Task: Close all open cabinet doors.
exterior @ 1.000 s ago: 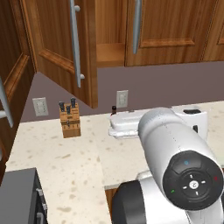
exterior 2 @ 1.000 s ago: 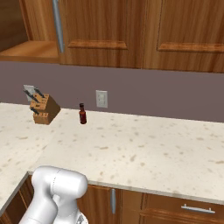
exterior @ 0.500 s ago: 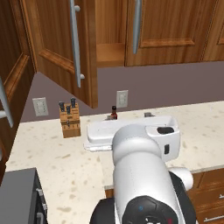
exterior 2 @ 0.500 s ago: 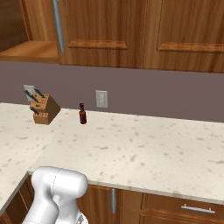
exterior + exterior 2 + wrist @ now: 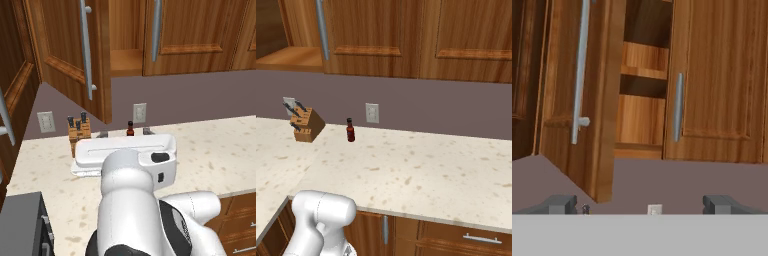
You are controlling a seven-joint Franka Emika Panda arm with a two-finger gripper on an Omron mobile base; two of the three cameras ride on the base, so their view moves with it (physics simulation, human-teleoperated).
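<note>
One cabinet door (image 5: 70, 55) stands swung open toward me, its long silver handle (image 5: 86, 50) facing out. Behind it the bare shelves (image 5: 642, 115) of the cabinet show. The same open door (image 5: 572, 100) hangs at the left of the hand view, and a closed door (image 5: 717, 85) sits to the right of the gap. Another door panel (image 5: 15, 100) angles out at the far left edge. My gripper (image 5: 125, 132) hovers above the counter below the open cabinet, pointing at the wall. It is open, nothing lies between its fingertips (image 5: 559, 204), and it touches no door.
On the speckled counter (image 5: 406, 170) by the wall stand a knife block (image 5: 79, 131) and a small dark bottle (image 5: 350, 130), near a wall outlet (image 5: 372, 112). A dark stove (image 5: 20, 225) sits at the lower left. Closed upper doors (image 5: 466, 35) run to the right.
In the left base view my hand has swung from the right toward the centre and now faces the wall below the open cabinet. The doors have not moved.
</note>
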